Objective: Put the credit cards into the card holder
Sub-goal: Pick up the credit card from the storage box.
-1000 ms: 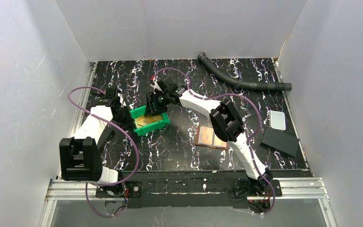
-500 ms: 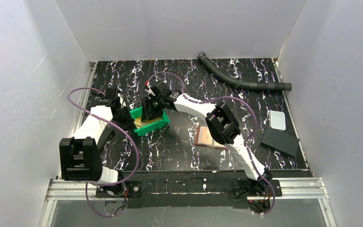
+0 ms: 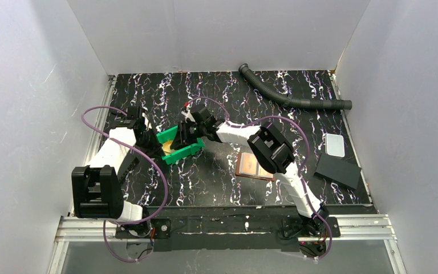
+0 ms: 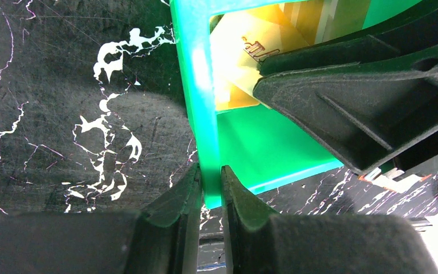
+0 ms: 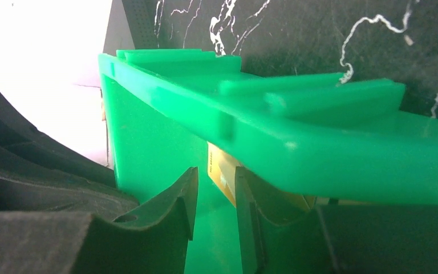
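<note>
The credit cards (image 3: 171, 147) lie yellowish-tan inside a green bin (image 3: 186, 152); they also show in the left wrist view (image 4: 242, 60). My left gripper (image 3: 152, 139) is shut on the bin's left wall (image 4: 197, 85), with its jaws (image 4: 210, 174) pinching it. My right gripper (image 3: 187, 136) reaches down into the bin. Its jaws (image 5: 215, 174) stand slightly apart around the edge of one yellow card (image 5: 221, 177), which leans on the right finger. The brown card holder (image 3: 254, 166) lies open on the table, partly hidden under the right arm.
A grey corrugated hose (image 3: 291, 97) lies at the back right. A pale translucent plate (image 3: 335, 144) and a flat black sheet (image 3: 338, 170) lie at the right edge. White walls enclose the black marbled table (image 3: 217, 182).
My right gripper has shifted over the bin and dipped lower into it. My left gripper and the bin have stayed in place.
</note>
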Controlling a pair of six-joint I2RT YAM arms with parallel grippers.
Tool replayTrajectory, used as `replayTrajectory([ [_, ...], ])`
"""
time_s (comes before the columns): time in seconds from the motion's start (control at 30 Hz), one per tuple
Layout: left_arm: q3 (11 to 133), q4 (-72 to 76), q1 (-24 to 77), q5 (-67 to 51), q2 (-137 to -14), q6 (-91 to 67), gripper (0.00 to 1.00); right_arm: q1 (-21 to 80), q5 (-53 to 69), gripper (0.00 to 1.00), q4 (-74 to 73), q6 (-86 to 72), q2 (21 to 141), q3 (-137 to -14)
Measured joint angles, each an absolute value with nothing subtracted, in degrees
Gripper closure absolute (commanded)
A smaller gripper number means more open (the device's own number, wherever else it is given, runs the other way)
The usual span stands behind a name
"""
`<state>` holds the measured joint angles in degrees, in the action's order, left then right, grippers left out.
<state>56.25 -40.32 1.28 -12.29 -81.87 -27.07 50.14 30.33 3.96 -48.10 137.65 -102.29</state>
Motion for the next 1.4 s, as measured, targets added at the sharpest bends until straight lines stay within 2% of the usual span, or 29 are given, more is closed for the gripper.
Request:
replayTrajectory([
  [0.27, 56.23, -40.27, 1.26, -12.32, -81.87, -27.11, 1.00, 49.45, 31.03, 0.73, 11.22, -55.25, 137.58, -99.30],
  [0.33, 56.23, -40.27, 1.26, -12.32, -81.87, -27.09, 1.00, 49.45, 30.95, 0.73, 12.52, -56.54, 137.58, -99.18],
  [0.43, 56.23, -40.23, 1.26, -12.30, -81.87, -27.07, 1.00, 49.09, 29.92, 0.55, 11.71, -56.12, 137.58, -99.87],
  [0.53, 56.21, -40.11, 1.26, -12.28, -81.87, -26.87, 1.00, 48.69, 27.69, 0.44, 4.12, -50.89, 137.58, -103.08],
  [0.7, 55.92, -39.22, 1.30, -12.24, -81.75, -26.34, 1.00, 47.96, 23.29, 0.37, -10.00, -40.86, 137.56, -110.92],
  [0.8, 55.67, -38.51, 1.30, -12.12, -81.61, -26.01, 1.00, 47.74, 21.82, 0.37, -15.20, -36.30, 137.22, -112.79],
  [0.83, 55.66, -38.30, 1.30, -12.09, -81.59, -25.86, 0.97, 47.76, 21.55, 0.37, -16.65, -35.03, 136.99, -113.08],
  [0.93, 55.66, -38.07, 1.30, -12.48, -81.58, -25.48, 0.72, 48.05, 21.13, 0.37, -20.39, -32.37, 136.75, -114.13],
  [1.1, 56.94, -40.04, 1.30, -12.67, -82.44, -25.92, 0.47, 48.47, 20.77, 0.37, -24.15, -30.30, 136.66, -115.19],
  [1.17, 57.85, -40.83, 1.30, -12.50, -82.94, -26.34, 0.45, 48.55, 20.37, 0.37, -25.76, -29.53, 136.45, -115.60],
  [1.23, 58.55, -41.28, 1.30, -11.99, -83.28, -26.81, 0.47, 48.52, 19.89, 0.37, -27.23, -28.84, 136.23, -115.94],
  [1.4, 61.58, -42.10, 1.32, -9.54, -86.65, -26.91, 0.60, 48.39, 19.52, 0.36, -29.25, -28.01, 135.13, -116.01],
])
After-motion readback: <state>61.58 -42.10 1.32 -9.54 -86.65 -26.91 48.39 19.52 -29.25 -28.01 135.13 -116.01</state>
